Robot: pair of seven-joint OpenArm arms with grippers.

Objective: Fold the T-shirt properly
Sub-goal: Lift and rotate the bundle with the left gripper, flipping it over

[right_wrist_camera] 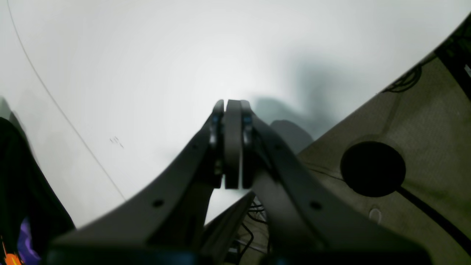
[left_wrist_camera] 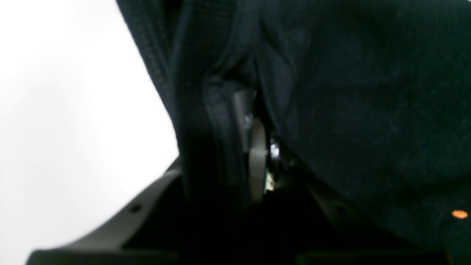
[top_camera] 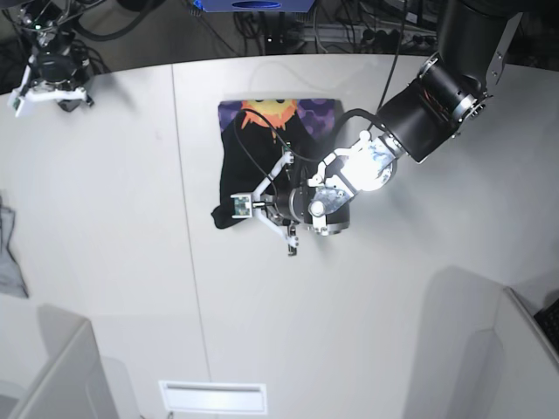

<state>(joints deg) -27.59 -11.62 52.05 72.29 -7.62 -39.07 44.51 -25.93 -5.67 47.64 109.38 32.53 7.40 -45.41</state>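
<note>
Left wrist view: black T-shirt (left_wrist_camera: 349, 92) filling most of the frame, bunched into folds and draped over the left gripper (left_wrist_camera: 257, 154); a thick hemmed fold pinched between the pale fingers (left_wrist_camera: 257, 162), jaws nearly together on the cloth. White table (left_wrist_camera: 73, 110) bare to the left of the shirt. A small orange speck of print low at the right.

Right wrist view: right gripper (right_wrist_camera: 232, 143) pressed fully together, nothing between the fingers, hovering over the white table (right_wrist_camera: 147, 55) near its curved edge. A dark strip of the T-shirt (right_wrist_camera: 22, 191) at the far left, with purple and orange print at the bottom corner. Beyond the table edge, a floor with cables and a round black disc (right_wrist_camera: 372, 168).

Base view: T-shirt (top_camera: 262, 157) lying partly folded at the middle of the table (top_camera: 105, 244), orange sun and purple patches showing along its far edge, plain black below. Left gripper (top_camera: 262, 205) at the shirt's near edge, clamped on the fabric. Right gripper (top_camera: 52, 87) well apart from the shirt, at the table's far left corner.
</note>
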